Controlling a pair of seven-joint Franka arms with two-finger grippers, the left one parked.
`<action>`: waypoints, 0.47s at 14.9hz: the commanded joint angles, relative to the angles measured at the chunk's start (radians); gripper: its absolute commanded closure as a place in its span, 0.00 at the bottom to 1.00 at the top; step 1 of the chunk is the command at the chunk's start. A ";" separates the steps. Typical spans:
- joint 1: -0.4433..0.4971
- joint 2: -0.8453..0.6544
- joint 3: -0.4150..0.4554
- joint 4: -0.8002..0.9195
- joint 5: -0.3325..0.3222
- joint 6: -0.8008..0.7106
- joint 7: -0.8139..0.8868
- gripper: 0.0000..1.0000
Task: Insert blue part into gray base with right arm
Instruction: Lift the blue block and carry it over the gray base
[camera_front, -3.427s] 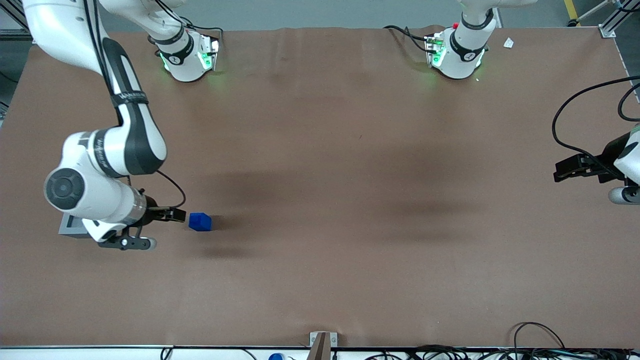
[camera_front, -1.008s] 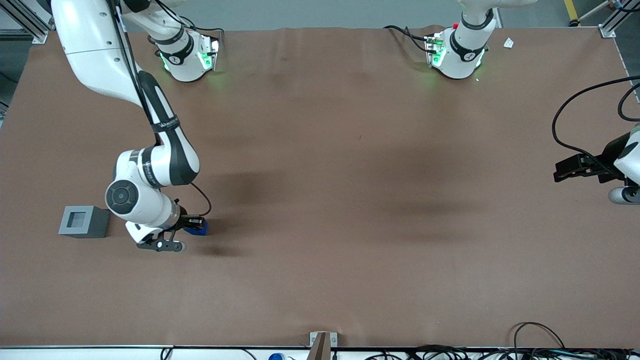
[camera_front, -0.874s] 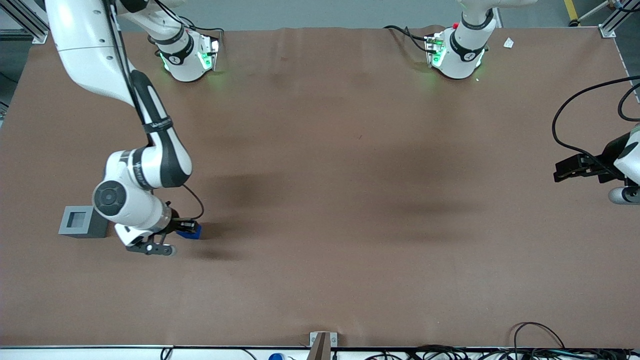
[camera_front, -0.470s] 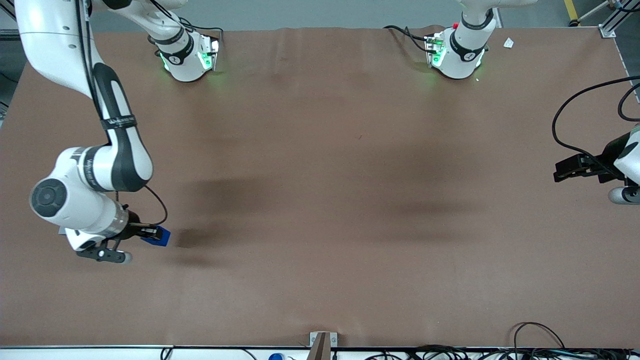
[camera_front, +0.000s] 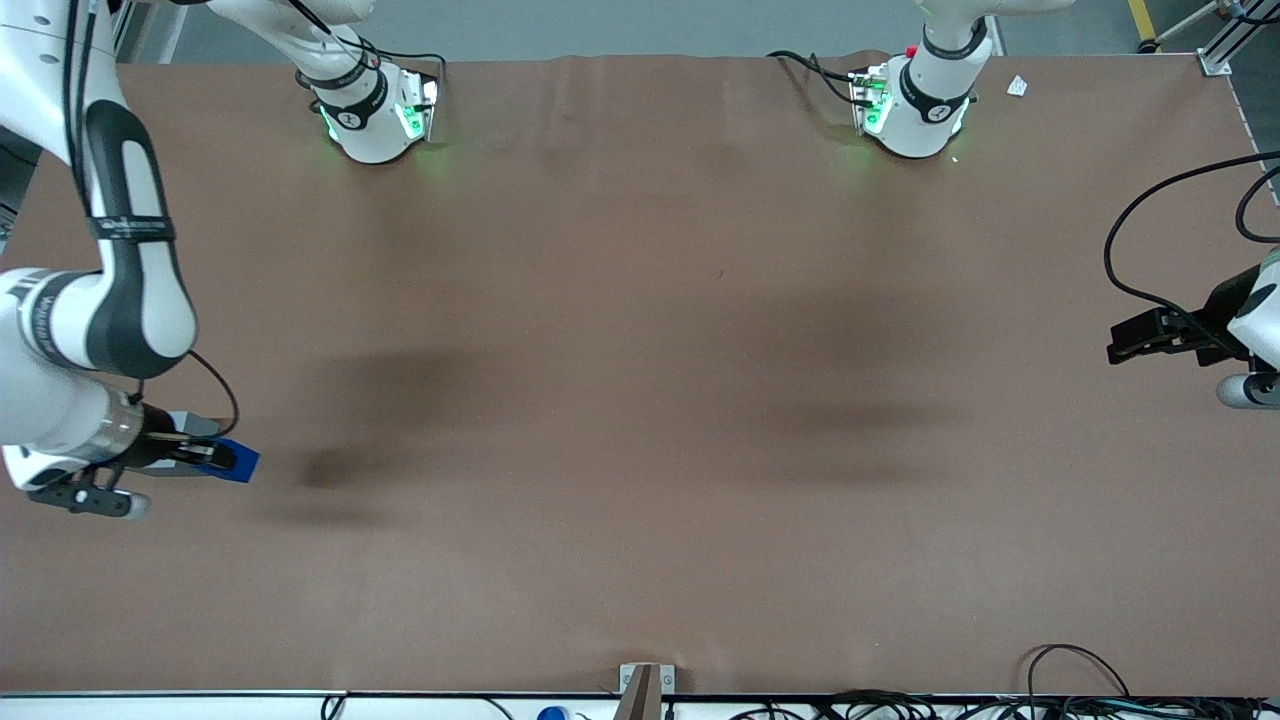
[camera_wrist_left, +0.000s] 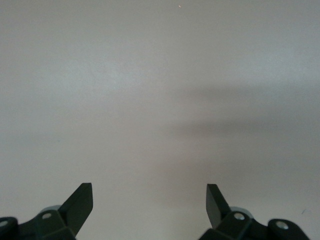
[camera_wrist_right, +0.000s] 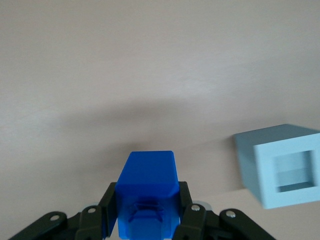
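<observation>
My right arm's gripper (camera_front: 215, 458) is shut on the blue part (camera_front: 234, 463) and holds it above the table at the working arm's end. In the right wrist view the blue part (camera_wrist_right: 148, 184) sits clamped between the two black fingers (camera_wrist_right: 109, 205). The gray base (camera_wrist_right: 280, 164) stands on the table beside the held part, its square recess facing up. In the front view only a small piece of the gray base (camera_front: 200, 425) shows, the rest is hidden by the wrist and gripper.
The brown table (camera_front: 640, 400) carries a dark shadow (camera_front: 330, 468) just past the held part. The two arm bases (camera_front: 375, 110) stand at the table's edge farthest from the front camera. Cables (camera_front: 1080, 690) lie at the nearest edge.
The gripper closed on the blue part, lifted it off the table and carried it toward the working arm's end, to beside the gray base, which the arm now mostly covers.
</observation>
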 joint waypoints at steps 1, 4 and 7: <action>-0.066 -0.021 0.018 0.000 0.010 -0.018 -0.080 0.77; -0.112 -0.015 0.018 0.035 0.009 -0.074 -0.158 0.77; -0.157 -0.006 0.018 0.104 0.007 -0.167 -0.271 0.77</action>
